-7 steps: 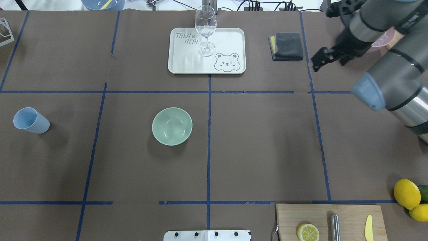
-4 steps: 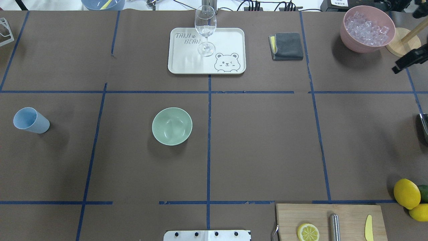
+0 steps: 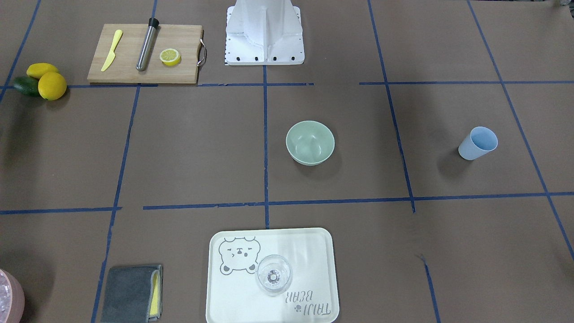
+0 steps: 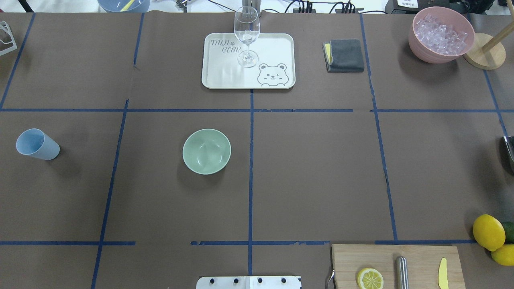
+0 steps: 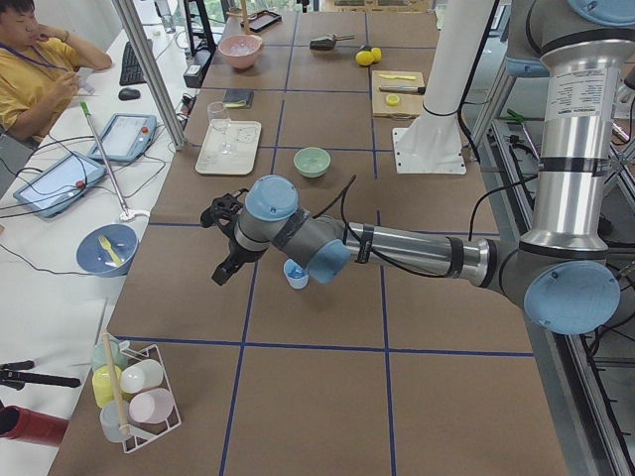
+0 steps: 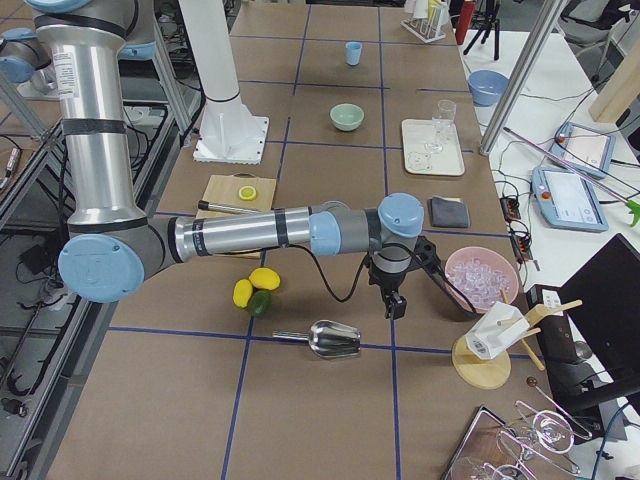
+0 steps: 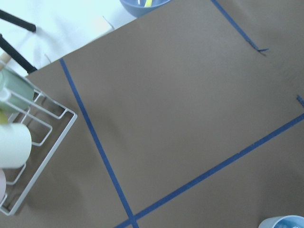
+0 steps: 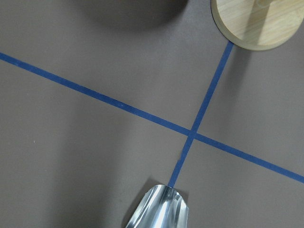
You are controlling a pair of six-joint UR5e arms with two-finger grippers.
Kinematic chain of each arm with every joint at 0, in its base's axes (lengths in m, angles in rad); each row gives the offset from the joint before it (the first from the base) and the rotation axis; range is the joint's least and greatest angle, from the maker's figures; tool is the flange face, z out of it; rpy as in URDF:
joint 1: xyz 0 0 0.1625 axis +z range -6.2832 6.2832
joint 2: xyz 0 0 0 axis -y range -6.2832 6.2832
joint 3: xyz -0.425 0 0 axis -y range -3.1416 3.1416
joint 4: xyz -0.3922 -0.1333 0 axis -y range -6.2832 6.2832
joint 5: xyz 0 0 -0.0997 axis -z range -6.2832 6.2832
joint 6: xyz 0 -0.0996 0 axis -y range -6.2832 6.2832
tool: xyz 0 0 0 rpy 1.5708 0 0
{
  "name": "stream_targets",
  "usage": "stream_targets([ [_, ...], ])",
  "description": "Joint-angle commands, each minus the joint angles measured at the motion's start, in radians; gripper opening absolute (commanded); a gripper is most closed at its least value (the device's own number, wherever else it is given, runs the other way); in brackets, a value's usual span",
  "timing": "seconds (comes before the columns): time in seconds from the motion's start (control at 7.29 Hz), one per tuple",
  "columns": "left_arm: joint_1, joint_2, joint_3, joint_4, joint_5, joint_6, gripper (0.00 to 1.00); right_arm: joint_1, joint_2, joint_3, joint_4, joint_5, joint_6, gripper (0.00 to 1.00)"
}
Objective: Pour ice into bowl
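The pale green bowl [image 4: 207, 151] [image 3: 310, 142] [image 5: 312, 162] stands upright near the table's middle with nothing visible inside. The ice [image 4: 441, 34] [image 6: 480, 277] fills a pink tub [image 4: 417, 44] at the far right corner. My right gripper [image 6: 394, 303] hangs over the table between that tub and a metal scoop [image 6: 335, 340] [image 8: 159, 209]; it is open. My left gripper [image 5: 222, 272] hovers just beyond a light blue cup [image 5: 295, 275] [image 4: 37, 144], far from the bowl, and it is open too. Neither gripper shows in the overhead view.
A wine glass [image 4: 246, 34] stands on a white bear tray [image 4: 277, 44]. A grey cloth [image 4: 345, 55] lies beside it. A cutting board [image 4: 393, 265] carries a lemon half, a muddler and a knife; lemons [image 4: 488, 232] lie nearby. A wooden stand [image 4: 484, 56] and a cup rack [image 5: 134, 397] flank the table.
My right arm has swung out of the overhead view to the right, uncovering the pink tub of ice. The bowl and the cup have not moved.
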State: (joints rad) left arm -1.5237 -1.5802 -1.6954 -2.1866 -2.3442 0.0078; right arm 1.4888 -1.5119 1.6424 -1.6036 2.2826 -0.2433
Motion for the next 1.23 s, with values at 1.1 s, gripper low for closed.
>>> stream_targets([
  [1.1,0.697,0.382,-0.172,-0.59,0.708,-1.013,1.0,0.014,-0.074,0.002,0.067,0.024,0.028,1.0],
])
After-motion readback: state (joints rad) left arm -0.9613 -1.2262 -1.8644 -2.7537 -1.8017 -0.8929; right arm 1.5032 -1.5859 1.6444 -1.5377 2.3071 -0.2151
